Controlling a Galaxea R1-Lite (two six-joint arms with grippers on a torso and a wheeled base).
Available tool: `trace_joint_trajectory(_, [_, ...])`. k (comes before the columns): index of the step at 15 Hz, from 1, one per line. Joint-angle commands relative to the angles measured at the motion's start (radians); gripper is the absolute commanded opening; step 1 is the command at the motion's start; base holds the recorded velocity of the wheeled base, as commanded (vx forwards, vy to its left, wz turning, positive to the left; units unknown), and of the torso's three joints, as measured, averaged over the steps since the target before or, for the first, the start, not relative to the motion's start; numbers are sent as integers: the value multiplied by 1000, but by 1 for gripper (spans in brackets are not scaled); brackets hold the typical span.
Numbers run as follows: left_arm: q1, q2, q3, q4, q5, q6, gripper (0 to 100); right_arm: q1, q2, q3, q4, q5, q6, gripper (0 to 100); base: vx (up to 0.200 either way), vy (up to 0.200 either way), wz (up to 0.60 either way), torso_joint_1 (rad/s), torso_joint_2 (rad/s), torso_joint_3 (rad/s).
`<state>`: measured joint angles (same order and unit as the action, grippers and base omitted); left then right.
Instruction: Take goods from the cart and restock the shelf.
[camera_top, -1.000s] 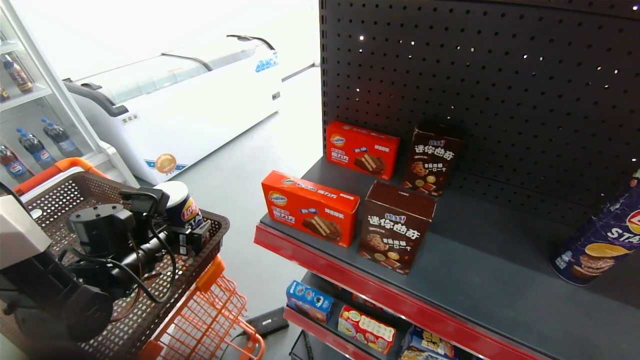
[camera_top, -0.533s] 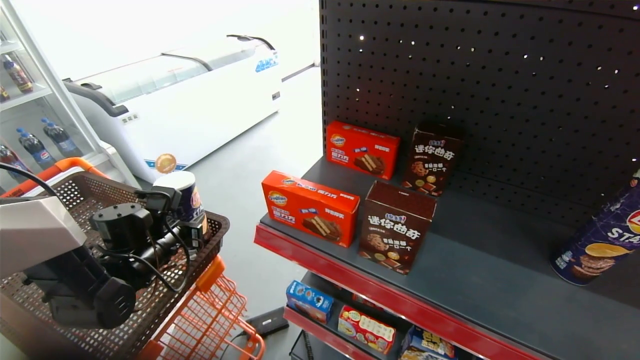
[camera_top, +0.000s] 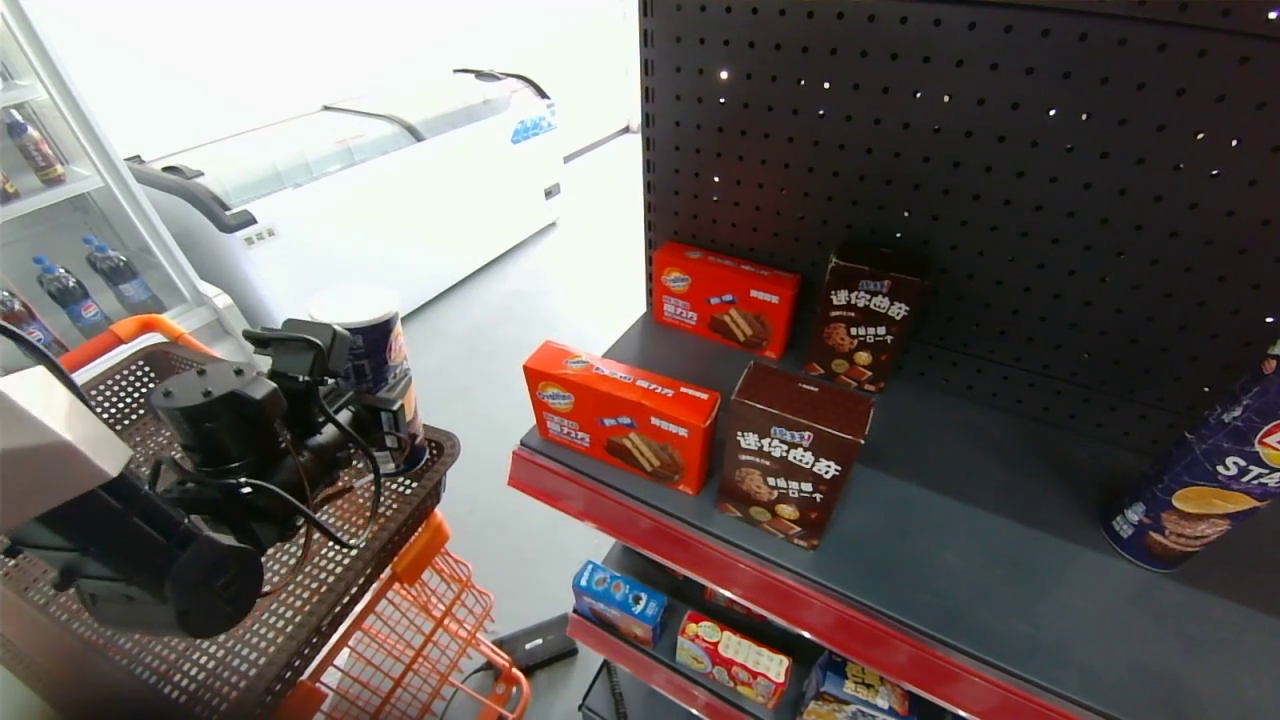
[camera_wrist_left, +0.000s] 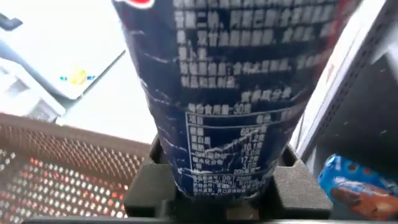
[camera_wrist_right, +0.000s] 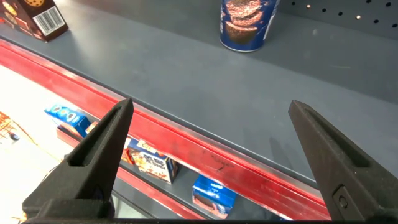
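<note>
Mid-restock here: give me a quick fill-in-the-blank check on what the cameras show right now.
The left gripper holds a chip can over the cart's basket, coloured ___.
The shelf carries two orange boxes and ___ brown boxes.
The right gripper hangs over the shelf with its jaws ___.
Missing words: dark blue; two; open.

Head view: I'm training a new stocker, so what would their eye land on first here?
The left gripper shut on a dark blue chip can, upright over the brown cart basket at left. Next, two orange wafer boxes and two brown cookie boxes on the shelf, with a second chip can at far right.
</note>
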<state>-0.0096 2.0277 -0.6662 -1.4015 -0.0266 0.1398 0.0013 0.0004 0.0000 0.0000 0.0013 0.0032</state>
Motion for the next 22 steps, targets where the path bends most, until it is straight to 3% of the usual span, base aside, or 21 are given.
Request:
trace_joint_trajectory(1, [-29,-191,-1,90,-18,1,0,0,0,0,0,0,0,100,0,0,0,0,0,0])
trace_joint_trajectory(3, [-43,-302,2,207,-35,-2,0,0,0,0,0,0,0,100,0,0,0,0,0,0])
trace_joint_trajectory(5, [-64,-359,-3,236,-52,-6,0,0,0,0,0,0,0,100,0,0,0,0,0,0])
trace_joint_trajectory(8, [-153,-501,5,360,-59,-9,0,0,1,0,0,0,0,100,0,0,0,0,0,0])
trace_joint_trajectory(9, [-158,-543,-23,472,-58,-40,0,0,1,0,0,0,0,100,0,0,0,0,0,0])
trace_joint_trajectory(10, [-187,-550,31,475,-79,-48,0,0,0,0,0,0,0,100,0,0,0,0,0,0])
trace_joint_trajectory(11, [-256,-550,62,457,-93,-69,0,0,0,0,0,0,0,100,0,0,0,0,0,0])
trace_joint_trajectory(14, [-329,-561,48,441,-93,-74,0,0,0,0,0,0,0,100,0,0,0,0,0,0])
trace_joint_trajectory(15, [-379,-586,31,453,-96,-80,0,0,1,0,0,0,0,100,0,0,0,0,0,0])
trace_joint_trajectory(17, [-443,-596,45,441,-96,-114,0,0,1,0,0,0,0,100,0,0,0,0,0,0])
trace_joint_trajectory(19, [-510,-615,42,466,-96,-120,0,0,0,0,0,0,0,100,0,0,0,0,0,0])
trace_joint_trajectory(22, [-544,-621,45,463,-102,-114,0,0,1,0,0,0,0,100,0,0,0,0,0,0])
